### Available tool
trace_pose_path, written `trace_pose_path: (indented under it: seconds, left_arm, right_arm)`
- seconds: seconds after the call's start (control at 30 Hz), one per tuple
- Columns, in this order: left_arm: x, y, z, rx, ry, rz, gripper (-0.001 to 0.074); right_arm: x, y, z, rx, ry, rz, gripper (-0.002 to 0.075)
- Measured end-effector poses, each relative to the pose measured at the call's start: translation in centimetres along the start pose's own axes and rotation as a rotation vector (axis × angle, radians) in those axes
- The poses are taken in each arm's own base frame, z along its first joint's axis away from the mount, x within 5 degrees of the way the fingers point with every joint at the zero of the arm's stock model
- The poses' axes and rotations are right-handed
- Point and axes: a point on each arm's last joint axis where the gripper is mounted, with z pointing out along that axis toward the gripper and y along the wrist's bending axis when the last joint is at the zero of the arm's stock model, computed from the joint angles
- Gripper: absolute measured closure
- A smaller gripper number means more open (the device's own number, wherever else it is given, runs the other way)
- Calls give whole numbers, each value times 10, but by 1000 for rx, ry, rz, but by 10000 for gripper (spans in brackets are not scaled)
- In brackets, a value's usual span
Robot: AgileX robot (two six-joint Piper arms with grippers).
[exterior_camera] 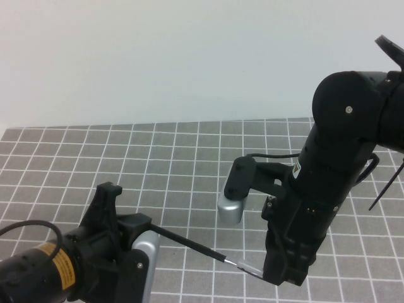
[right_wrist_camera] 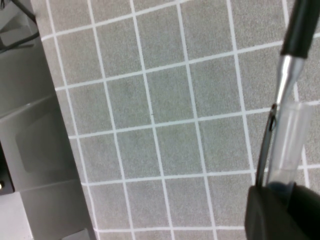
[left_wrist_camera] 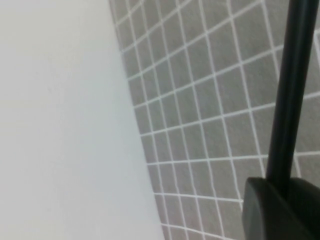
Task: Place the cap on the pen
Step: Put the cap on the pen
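Note:
The pen [exterior_camera: 189,242] is a thin black stick held above the gridded mat, its silver tip [exterior_camera: 231,261] pointing right. My left gripper [exterior_camera: 144,225], at the lower left, is shut on the pen's back end; the shaft [left_wrist_camera: 292,85] runs out from its fingers [left_wrist_camera: 260,210]. My right gripper [exterior_camera: 273,273], at the lower right, is shut on the clear cap [exterior_camera: 251,268]. In the right wrist view the silver tip [right_wrist_camera: 286,75] is at the edge of the open mouth of the cap [right_wrist_camera: 287,145], and the cap's dark clip [right_wrist_camera: 265,150] runs along its side.
A grey mat with a white grid [exterior_camera: 158,164] covers the table up to a white wall [exterior_camera: 158,57]. The right arm's black links and a silver joint [exterior_camera: 231,208] hang over the middle right of the mat.

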Motion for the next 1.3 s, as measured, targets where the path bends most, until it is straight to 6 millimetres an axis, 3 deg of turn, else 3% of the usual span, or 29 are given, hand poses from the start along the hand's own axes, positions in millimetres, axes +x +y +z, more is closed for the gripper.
trace_pose_path:
  seconds: [1.3]
  left_arm:
    - [-5, -4, 4, 26, -22, -20, 697]
  right_arm:
    - [0, 0, 0, -4, -1, -43, 671]
